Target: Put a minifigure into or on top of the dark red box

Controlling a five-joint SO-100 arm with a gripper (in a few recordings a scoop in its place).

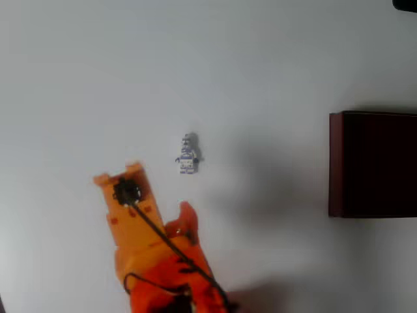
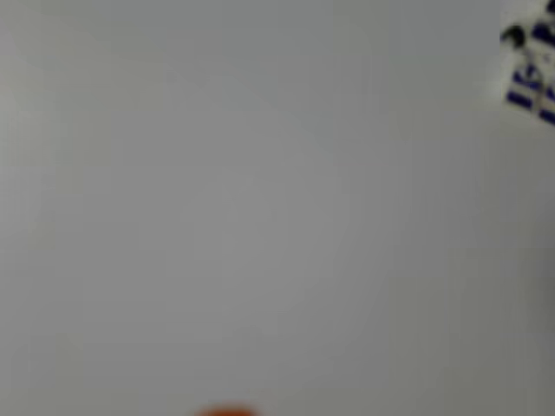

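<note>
Orange hand (image 1: 163, 195) below minifigure (image 1: 187, 154), dark red box (image 1: 371, 164) cropped right

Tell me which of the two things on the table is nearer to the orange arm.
The minifigure: it lies just above and right of the arm's front end in the overhead view. The dark red box stands far off at the right edge.

One minifigure (image 1: 187, 154), one dark red box (image 1: 335, 163), one table (image 1: 195, 65).
</note>
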